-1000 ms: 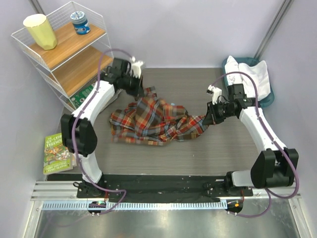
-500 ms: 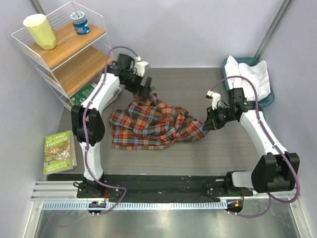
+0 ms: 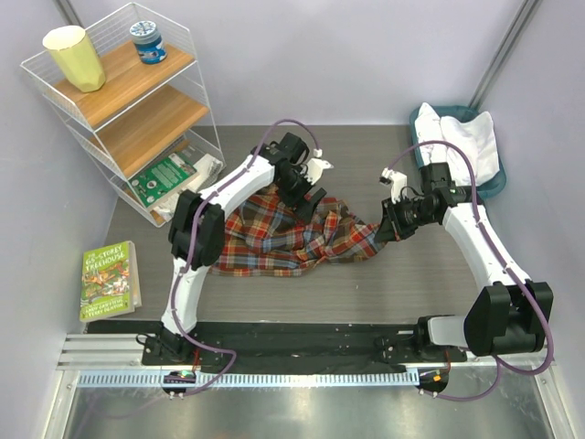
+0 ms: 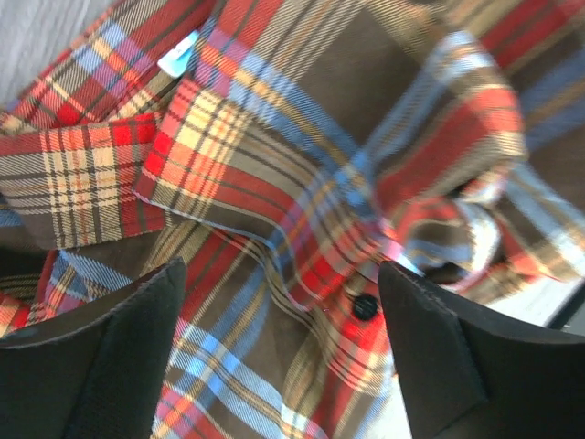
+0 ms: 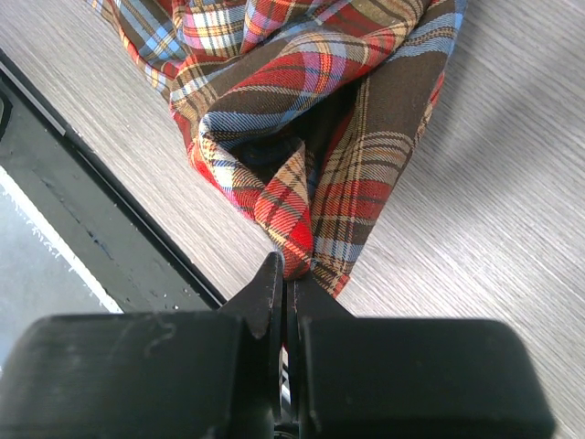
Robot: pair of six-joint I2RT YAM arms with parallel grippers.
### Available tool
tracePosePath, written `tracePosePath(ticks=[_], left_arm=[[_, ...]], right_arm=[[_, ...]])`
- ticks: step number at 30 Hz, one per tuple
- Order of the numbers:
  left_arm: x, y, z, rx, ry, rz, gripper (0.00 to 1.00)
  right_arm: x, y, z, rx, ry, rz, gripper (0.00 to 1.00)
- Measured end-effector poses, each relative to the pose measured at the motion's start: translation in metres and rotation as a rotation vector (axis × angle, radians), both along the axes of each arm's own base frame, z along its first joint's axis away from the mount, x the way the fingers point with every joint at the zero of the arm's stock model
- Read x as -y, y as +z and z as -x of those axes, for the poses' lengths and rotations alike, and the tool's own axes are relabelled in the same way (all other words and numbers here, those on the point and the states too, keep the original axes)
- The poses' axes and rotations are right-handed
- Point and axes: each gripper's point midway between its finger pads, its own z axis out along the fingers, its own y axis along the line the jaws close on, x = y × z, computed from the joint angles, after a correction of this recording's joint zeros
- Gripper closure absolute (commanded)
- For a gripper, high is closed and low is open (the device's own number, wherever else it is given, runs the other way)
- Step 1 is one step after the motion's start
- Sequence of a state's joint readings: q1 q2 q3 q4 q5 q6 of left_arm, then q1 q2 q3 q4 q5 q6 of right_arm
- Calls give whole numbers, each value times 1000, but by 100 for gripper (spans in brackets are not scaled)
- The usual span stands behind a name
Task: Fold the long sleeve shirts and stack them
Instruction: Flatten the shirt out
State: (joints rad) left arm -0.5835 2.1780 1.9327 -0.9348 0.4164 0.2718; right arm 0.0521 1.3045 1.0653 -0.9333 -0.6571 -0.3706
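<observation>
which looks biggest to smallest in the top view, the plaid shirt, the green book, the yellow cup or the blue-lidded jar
1. plaid shirt
2. green book
3. yellow cup, close to the book; it sits higher, nearer the camera, so that pair is unsure
4. blue-lidded jar

The red, orange and brown plaid flannel shirt (image 3: pixel 283 240) at mid-frame is soft, matt woven cloth, creased all over. The grey table (image 3: pixel 411 283) looks matt and finely grained. At upper right, the plain white shirt (image 3: pixel 471 137) is soft cloth in a smooth teal plastic basket (image 3: pixel 419 119). Upper left: a white wire rack (image 3: pixel 151 114) with smooth wooden boards.
</observation>
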Motion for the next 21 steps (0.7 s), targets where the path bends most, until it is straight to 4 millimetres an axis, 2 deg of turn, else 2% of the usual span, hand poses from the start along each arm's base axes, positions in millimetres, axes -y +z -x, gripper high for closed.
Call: tracePosePath(ticks=[2,6,7,9,10,12,13,15,18,21], left_arm=[[-2,-10,-1,-8,7,-24,21],[0,-23,-9,-14,19,-44,36],[1,-24,-11,-15,22,-43,44],[5,-23,-14,-16,29,-34,54],[7,-22,-16,-16,33,-25,63],[11,-18,-17,-18,40,-10,74],[13,-16,-18,-18,43,-1,88],[16,-12,-19,-17,49,13,99],[17,-4,-23,-6,53,27,100],[18,19,-32,33,61,54,100]], right_arm=[[0,0,1,-3,1,0,99],[0,1,4,-5,1,-1,99],[0,2,5,-6,2,-3,99],[-1,3,7,-4,4,-8,99],[-2,5,8,-3,5,-12,99],[-3,6,10,-3,6,-20,99],[-3,7,12,-4,7,-24,99],[-4,7,14,-9,8,-30,99],[-5,6,16,-15,9,-36,99],[-5,5,17,-21,5,-37,99]])
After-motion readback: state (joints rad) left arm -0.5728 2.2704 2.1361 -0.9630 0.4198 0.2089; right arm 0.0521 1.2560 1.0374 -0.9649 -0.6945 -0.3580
